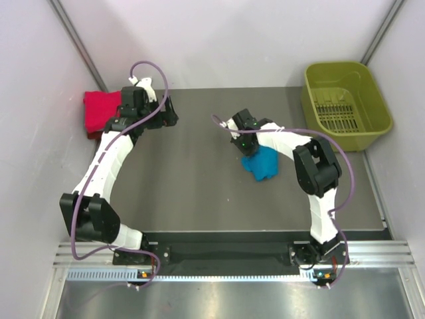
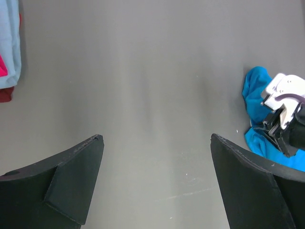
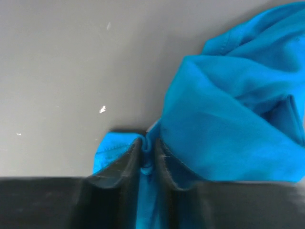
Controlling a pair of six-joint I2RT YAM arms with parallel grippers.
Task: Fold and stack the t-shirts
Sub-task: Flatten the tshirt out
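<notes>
Lot: teal t-shirt [image 1: 261, 163], crumpled, not yet folded.
Edge pinched by right gripper [image 3: 145, 148]; left gripper [image 2: 156, 138] spread wide (empty); two red t-shirts [image 1: 101, 111], pale t-shirt [image 2: 10, 43] folded aside.

One teal shirt [image 1: 262, 164], two red shirts [image 1: 99, 109] and one pale blue shirt [image 2: 9, 43] are showing. One basket [image 1: 372, 93] is showing too.

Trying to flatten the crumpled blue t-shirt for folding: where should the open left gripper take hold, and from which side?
Probably a rim fold on the heap's side facing the left arm, approached low from there. The blue t-shirt is bunched with no collar or sleeve clear, and the right gripper pinches one hemmed edge, so the left gripper taking a second edge could pull it open.
</notes>
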